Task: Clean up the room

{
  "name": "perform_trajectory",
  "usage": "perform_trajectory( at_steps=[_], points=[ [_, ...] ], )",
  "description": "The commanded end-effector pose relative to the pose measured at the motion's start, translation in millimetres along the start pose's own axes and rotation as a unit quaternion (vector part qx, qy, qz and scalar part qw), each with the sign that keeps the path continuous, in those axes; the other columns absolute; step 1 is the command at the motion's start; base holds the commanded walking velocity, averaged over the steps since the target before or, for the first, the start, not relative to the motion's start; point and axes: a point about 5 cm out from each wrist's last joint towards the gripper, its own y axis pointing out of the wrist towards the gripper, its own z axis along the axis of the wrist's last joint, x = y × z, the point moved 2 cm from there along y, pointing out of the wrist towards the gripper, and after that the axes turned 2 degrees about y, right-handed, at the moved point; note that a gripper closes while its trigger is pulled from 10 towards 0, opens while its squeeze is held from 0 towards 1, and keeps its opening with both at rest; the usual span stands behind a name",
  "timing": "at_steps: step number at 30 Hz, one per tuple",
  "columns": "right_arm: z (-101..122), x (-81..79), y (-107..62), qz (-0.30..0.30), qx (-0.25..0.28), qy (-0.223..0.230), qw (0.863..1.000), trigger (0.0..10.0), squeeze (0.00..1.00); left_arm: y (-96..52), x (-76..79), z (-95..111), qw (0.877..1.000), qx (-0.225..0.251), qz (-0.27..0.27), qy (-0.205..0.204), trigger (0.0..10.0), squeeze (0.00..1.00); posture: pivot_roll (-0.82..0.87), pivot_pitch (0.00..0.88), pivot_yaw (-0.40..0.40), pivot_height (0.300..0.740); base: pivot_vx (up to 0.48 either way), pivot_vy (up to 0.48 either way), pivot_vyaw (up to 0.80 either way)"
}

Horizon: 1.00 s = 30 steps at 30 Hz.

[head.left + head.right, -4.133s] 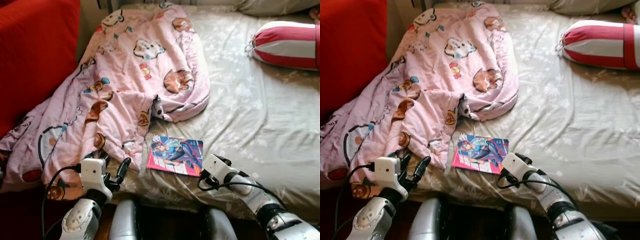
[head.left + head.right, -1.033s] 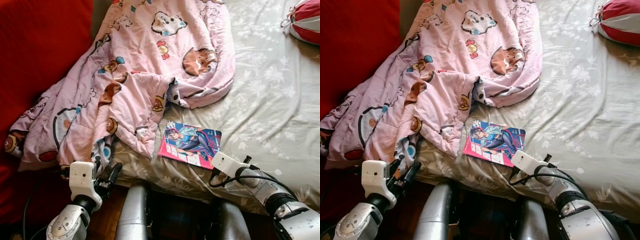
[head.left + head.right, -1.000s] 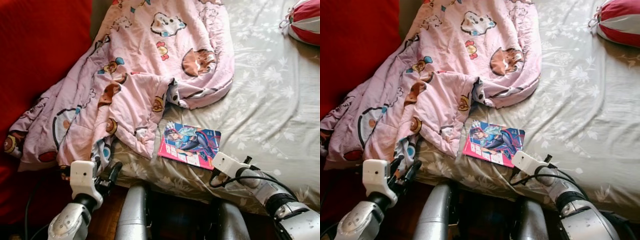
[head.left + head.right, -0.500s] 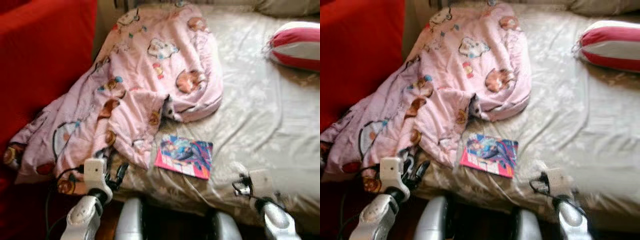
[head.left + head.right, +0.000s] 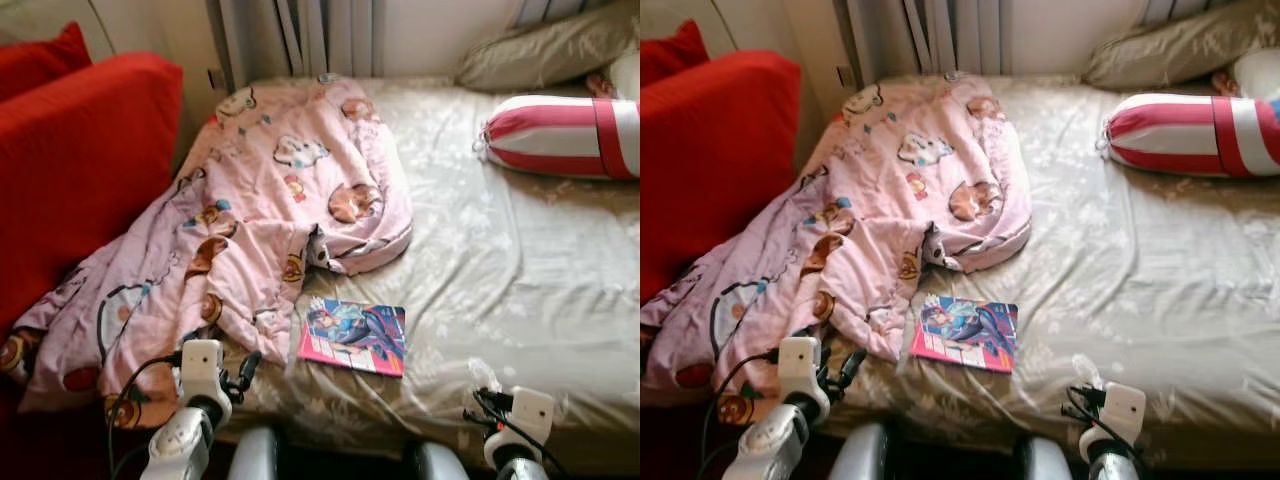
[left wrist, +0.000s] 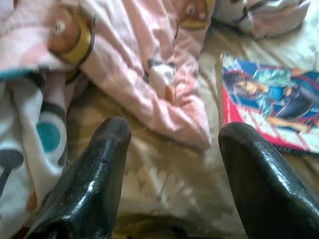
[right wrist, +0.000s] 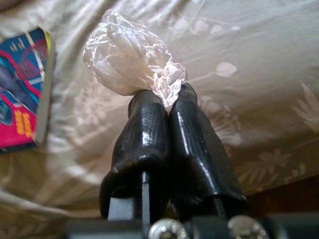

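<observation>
Pink cartoon-print blanket (image 5: 250,210) sprawls from the red sofa (image 5: 80,160) across the bed (image 5: 520,280). At its near edge the left gripper (image 6: 172,164) hovers, fingers spread and holding nothing. Beside the blanket lies a comic book (image 5: 355,335); its cover lettering is too blurred to read. Farther right, the right gripper (image 7: 167,107) pinches a crumpled white plastic bag (image 7: 127,62), probably feather-light, soft, best held by its bunched tail.

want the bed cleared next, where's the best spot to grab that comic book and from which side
Probably the comic book's near edge, approached from the foot of the bed. It lies flat on the sheet, so a finger must slide under. Its left edge sits close to the pink blanket. The open left gripper already faces it; the right gripper holds crumpled plastic.
</observation>
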Motion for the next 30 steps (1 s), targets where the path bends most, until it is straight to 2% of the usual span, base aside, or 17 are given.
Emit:
perform_trajectory(
  at_steps=[1,4,10,14,23,26,27,30],
  points=[
    [-5,-1.3,-1.6,-0.007,-0.007,0.001,1.000,10.0,0.00,0.0,-1.5,-7,1.000,-0.011,-0.001,0.006,10.0,0.00,0.04,0.000,0.040,0.623,0.000,0.000,0.00],
    [-14,4.5,-3.5,-0.028,-0.028,0.019,0.999,10.0,0.00,-0.4,-4.0,-16,1.000,-0.026,0.004,0.001,10.0,0.00,0.05,0.000,0.037,0.643,0.000,0.000,0.00],
    [-30,11.0,-8.4,-0.028,-0.080,0.007,0.996,10.0,0.00,-2.7,-2.0,-35,0.998,-0.062,-0.003,0.007,10.0,0.00,0.05,0.000,0.032,0.678,0.000,0.000,0.00],
    [-38,12.6,-11.1,-0.021,-0.114,-0.025,0.993,10.0,0.00,-4.1,-4.2,-48,0.996,-0.092,0.010,0.002,10.0,0.00,0.05,0.001,0.031,0.698,0.000,0.000,0.00],
    [-57,17.4,-19.9,-0.033,-0.177,-0.037,0.983,10.0,0.00,-13.8,-5.9,-76,0.985,-0.172,0.027,0.009,10.0,0.00,0.05,0.016,0.038,0.740,0.000,0.000,0.00],
    [-67,15.8,-25.1,-0.024,-0.204,-0.026,0.978,10.0,0.00,-20.2,-14.3,-84,0.980,-0.194,0.048,0.004,10.0,0.00,0.05,0.023,0.037,0.740,0.000,0.000,0.00],
    [-73,20.9,-31.2,-0.033,-0.220,-0.002,0.975,10.0,0.00,-24.0,-17.2,-89,0.977,-0.207,0.055,0.007,10.0,0.00,0.04,0.028,0.037,0.740,0.000,0.000,0.00],
    [-82,28.7,-39.6,-0.045,-0.244,0.009,0.969,10.0,0.00,-26.8,-19.5,-92,0.975,-0.214,0.064,0.002,10.0,0.00,0.03,0.032,0.038,0.740,0.000,0.000,0.00]
  ],
)
